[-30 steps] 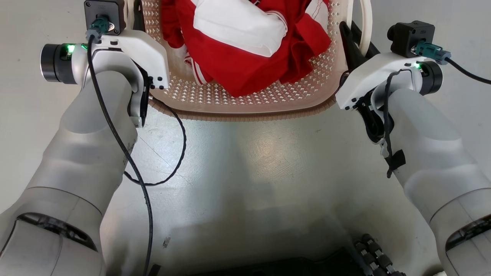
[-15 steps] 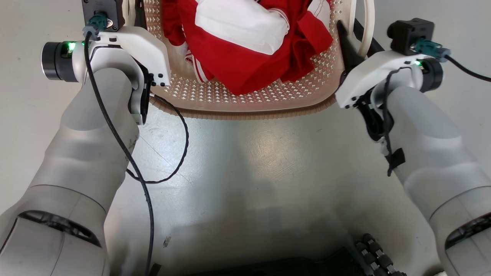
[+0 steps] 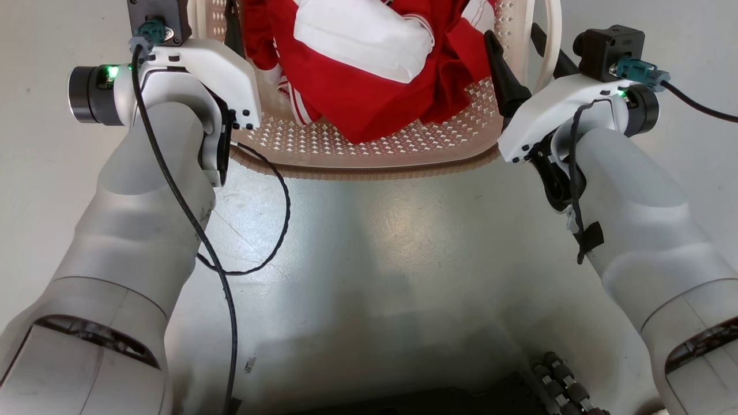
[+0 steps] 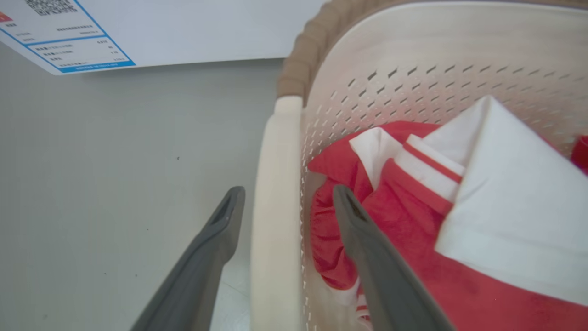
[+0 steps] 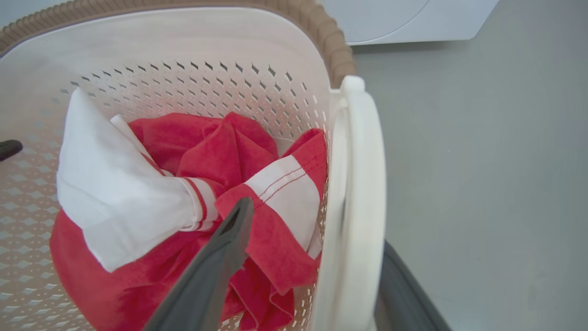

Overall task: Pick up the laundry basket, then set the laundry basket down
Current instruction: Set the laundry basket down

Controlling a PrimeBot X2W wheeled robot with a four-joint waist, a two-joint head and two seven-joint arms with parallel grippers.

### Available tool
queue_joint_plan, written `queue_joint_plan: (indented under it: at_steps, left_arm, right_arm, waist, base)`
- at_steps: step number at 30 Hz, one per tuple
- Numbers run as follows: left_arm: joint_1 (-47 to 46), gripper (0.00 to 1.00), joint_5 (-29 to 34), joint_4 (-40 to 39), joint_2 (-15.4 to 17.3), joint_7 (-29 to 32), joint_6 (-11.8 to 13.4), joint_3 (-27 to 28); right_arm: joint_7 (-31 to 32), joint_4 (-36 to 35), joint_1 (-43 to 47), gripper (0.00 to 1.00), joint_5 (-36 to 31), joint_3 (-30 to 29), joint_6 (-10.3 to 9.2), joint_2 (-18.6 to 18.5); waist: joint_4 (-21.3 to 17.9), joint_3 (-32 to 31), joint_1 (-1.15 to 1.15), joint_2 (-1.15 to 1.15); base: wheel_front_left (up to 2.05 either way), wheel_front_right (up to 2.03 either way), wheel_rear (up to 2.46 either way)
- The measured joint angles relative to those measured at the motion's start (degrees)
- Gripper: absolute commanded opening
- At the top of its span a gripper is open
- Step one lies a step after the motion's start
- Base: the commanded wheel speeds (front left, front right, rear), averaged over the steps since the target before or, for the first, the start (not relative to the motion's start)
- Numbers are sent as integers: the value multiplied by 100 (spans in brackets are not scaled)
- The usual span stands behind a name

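Note:
The laundry basket (image 3: pixel 369 155), cream and perforated with a brown rim, sits on the floor at the top of the head view. It holds red and white clothes (image 3: pixel 369 57). My left gripper (image 3: pixel 216 26) is open astride the basket's left side. In the left wrist view one finger is outside and the other inside, with the white loop handle (image 4: pixel 275 207) between them. My right gripper (image 3: pixel 519 46) is open astride the right side. Its inner finger (image 5: pixel 229 234) lies over the clothes, and its outer finger passes under the right handle (image 5: pixel 363 184).
Pale grey floor (image 3: pixel 375 242) surrounds the basket. A white appliance panel with a blue-bordered label (image 4: pixel 64 37) stands beyond it, and also shows as a white appliance (image 5: pixel 413 18) in the right wrist view. A black cable (image 3: pixel 271 230) loops beside my left forearm. My dark base (image 3: pixel 403 403) is at the bottom.
Both grippers have opened. Each inner finger lies inside the basket wall, with the handles between the fingers. The basket stays on the floor.

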Motion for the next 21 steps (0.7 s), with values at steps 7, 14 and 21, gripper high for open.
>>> queue_joint_plan:
  at_steps: [7,14,21]
  left_arm:
    - [100,100,44,26,-62,48,0,113]
    - [122,100,94,47,-53,48,-1,208]
    - [257,100,220,37,-55,48,3,309]
  right_arm:
    - [0,-16,1,100,-59,-45,1,0]
    - [0,-63,2,100,-93,-148,0,-9]
    - [0,-179,30,100,-187,-304,0,-40]
  waist:
    - [-32,-88,0,0]
    - [-56,-199,0,0]
    - [-75,-360,0,0]
  base:
    - [0,0,0]
    - [0,0,0]
    - [0,0,0]
